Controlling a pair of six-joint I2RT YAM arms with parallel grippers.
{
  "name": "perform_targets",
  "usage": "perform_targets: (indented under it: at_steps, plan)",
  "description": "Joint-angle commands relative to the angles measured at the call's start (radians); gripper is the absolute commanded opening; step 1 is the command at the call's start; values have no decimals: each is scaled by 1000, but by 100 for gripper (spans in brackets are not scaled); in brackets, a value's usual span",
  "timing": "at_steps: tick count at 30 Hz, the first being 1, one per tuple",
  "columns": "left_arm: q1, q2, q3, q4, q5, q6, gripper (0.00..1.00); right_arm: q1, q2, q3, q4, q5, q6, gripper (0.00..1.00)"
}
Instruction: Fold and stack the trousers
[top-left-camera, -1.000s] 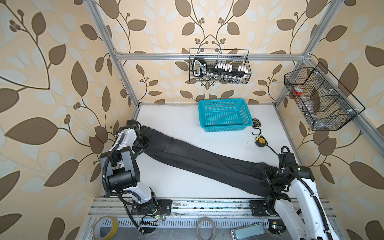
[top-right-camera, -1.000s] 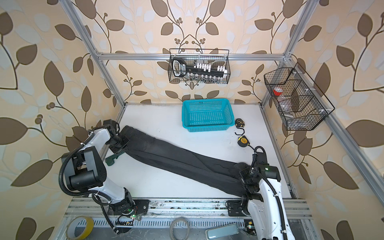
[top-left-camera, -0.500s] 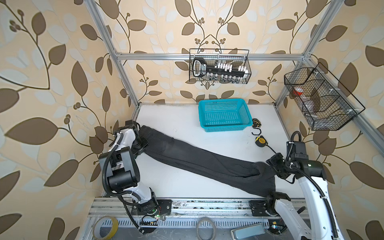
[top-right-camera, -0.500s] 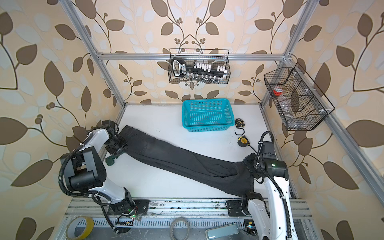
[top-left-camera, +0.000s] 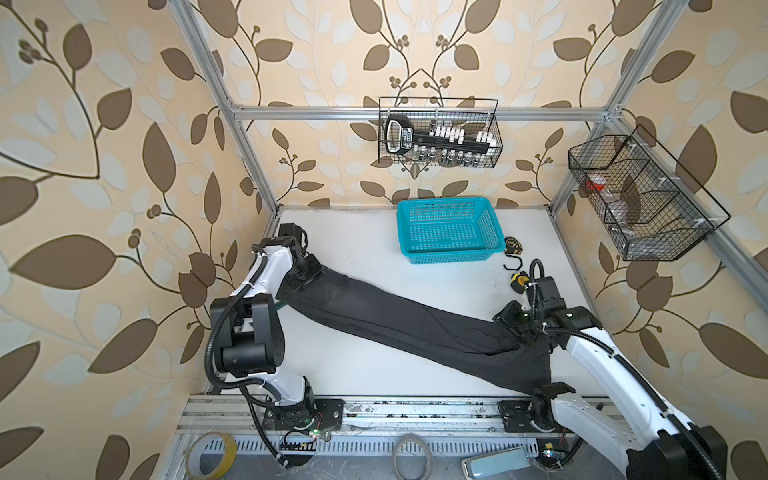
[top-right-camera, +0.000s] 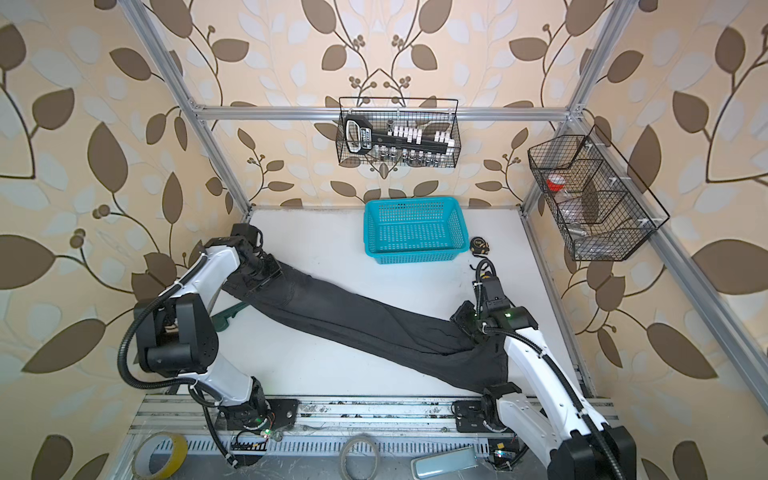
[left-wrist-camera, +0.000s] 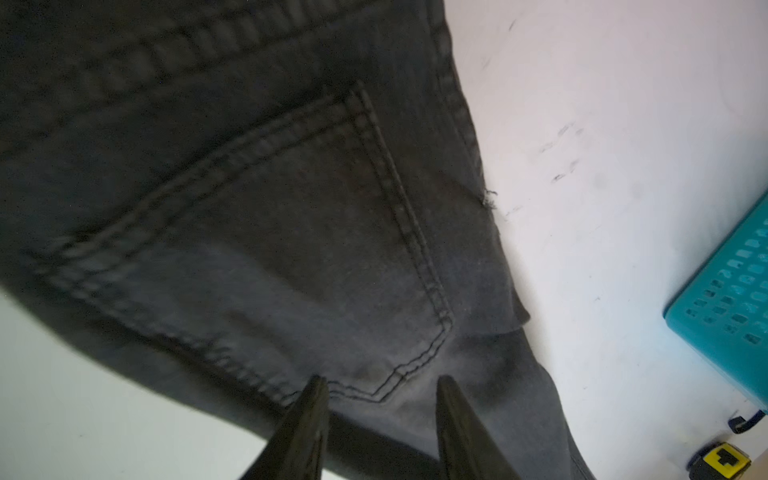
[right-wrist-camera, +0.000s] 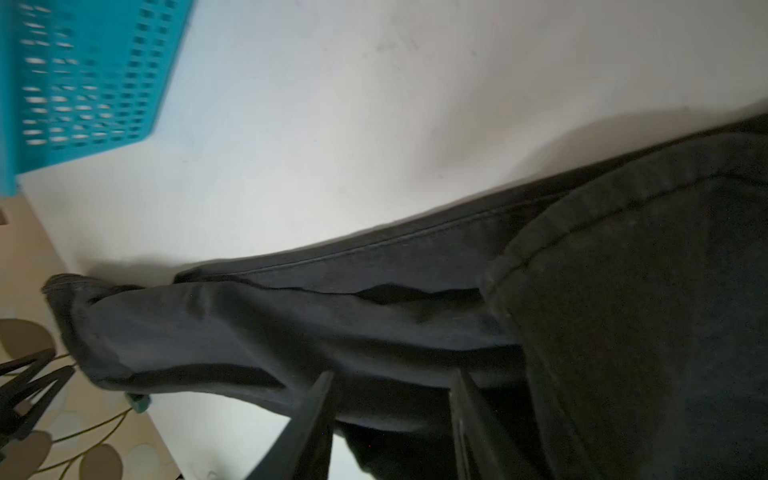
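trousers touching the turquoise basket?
Apart. In both top views a strip of bare white table separates the trousers from the basket.

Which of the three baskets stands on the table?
The turquoise plastic basket. It alone is plastic and rests on the table; the back-wall wire basket and the side-wall wire basket are black and hang above it.
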Motion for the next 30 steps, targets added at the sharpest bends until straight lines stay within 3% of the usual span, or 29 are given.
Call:
perform_targets:
  at_steps: [1,5,10,22,30]
  plan:
    - [-9,59,-32,23,17,-14,36,-33,45,-41,-10,-16,3,45]
    - [-10,95,-68,45,7,2,27,-75,86,-75,-31,-20,-28,45]
    - [-8,158,-48,43,-8,25,24,-84,141,-93,-28,46,-60,44]
    - [-31,292,128,17,5,14,23,-50,388,-43,114,220,-168,43]
    - [-31,375,312,-35,-23,40,25,43,466,70,202,174,-123,43]
